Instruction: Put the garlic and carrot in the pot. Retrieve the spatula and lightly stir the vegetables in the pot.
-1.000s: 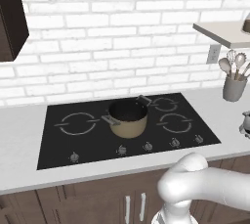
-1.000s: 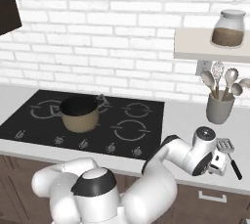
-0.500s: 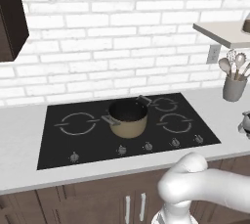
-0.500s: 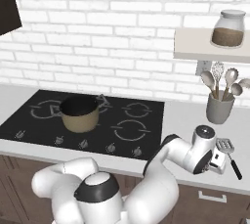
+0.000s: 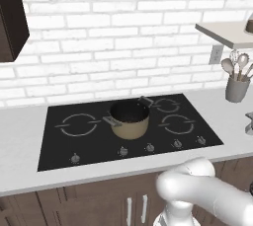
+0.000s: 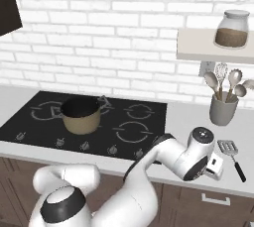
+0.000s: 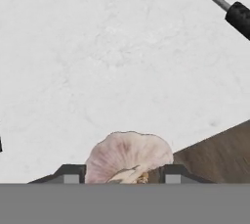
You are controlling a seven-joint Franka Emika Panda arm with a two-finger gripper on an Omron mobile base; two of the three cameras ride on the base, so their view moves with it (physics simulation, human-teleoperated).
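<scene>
Garlic [image 7: 128,157] sits btwn the two dark finger tips in hand view, held up off the pale desk [image 7: 88,71], close to the front edge where brown cabinet shows. Gripper [image 7: 122,173] is raised above the desk at far right of the right base view [image 6: 214,164], arm stretched out past the hob [image 6: 94,122].

Jaws: partly closed, tips flanking the bulb on both sides; looks like contact, but can't confirm a firm clamp, since the pad faces are hidden below the view's lower edge.

Other items: pot [image 5: 129,119] on the hob, centre, dark inside, nothing visible in it. Spatula [image 6: 231,155] lies flat on desk just beside the hand; its head and black handle show at top of hand view. Crock of spoons [image 6: 222,107] near wall, jar on shelf [image 6: 211,45] above. Carrot: can't locate.

Stage, judged: garlic pickup, first item; carrot, spatula, stir all not yet done.

Risks:
- Bulb is rounded and lobed, so a shallow or off-centre pinch may squirt it out on the way.
- Bulb is near desk edge; a slip could roll it off to floor.
- Long carry to pot, well apart from here; a weak hold may drop it on the hob.
- Spatula close by; a wide swing could knock it.
</scene>
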